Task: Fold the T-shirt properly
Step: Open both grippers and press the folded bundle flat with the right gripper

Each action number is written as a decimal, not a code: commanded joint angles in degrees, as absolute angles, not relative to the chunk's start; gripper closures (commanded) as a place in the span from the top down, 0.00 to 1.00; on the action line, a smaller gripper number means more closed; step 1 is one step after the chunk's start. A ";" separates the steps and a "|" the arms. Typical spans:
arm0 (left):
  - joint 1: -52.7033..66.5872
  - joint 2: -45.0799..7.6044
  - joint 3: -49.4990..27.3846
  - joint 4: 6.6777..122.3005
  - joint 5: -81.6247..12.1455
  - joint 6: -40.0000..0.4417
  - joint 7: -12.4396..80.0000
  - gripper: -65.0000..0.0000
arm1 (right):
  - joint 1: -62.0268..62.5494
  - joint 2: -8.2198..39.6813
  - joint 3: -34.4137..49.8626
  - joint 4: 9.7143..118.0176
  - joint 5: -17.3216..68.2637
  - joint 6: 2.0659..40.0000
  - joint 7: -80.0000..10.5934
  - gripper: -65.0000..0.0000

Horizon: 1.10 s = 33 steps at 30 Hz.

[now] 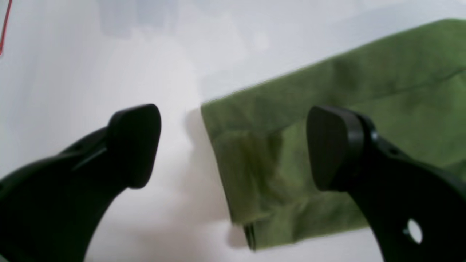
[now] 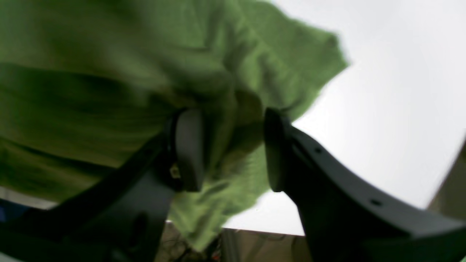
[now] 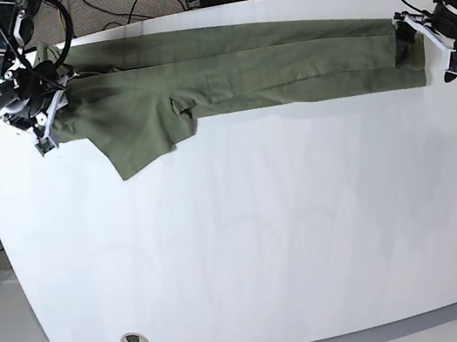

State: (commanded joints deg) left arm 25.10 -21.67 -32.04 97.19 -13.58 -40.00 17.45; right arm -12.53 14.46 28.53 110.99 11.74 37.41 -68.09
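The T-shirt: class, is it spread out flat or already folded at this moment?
Partly folded. The T-shirt lies as a long narrow doubled band across the table's far side, with one sleeve flopped out near the right gripper.

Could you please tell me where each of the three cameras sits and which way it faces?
Left wrist: on the left arm, facing down past the open left gripper at an end of the olive-green cotton T-shirt on the white table.
Right wrist: on the right arm, facing the right gripper, its fingers astride bunched cloth.
Base: overhead, looking down on table, both arms, whole shirt.
All three share the T-shirt.
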 joint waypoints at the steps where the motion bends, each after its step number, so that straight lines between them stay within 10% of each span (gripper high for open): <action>1: 25.01 -21.67 -31.78 97.19 -13.67 -40.00 17.45 0.92 | -11.82 14.64 28.53 111.16 11.74 37.41 -68.09 0.40; 33: 17.98 -15.16 -26.77 97.36 -15.87 -40.00 20.62 0.92 | 5.41 9.10 25.36 81.01 17.89 40.00 -57.63 0.40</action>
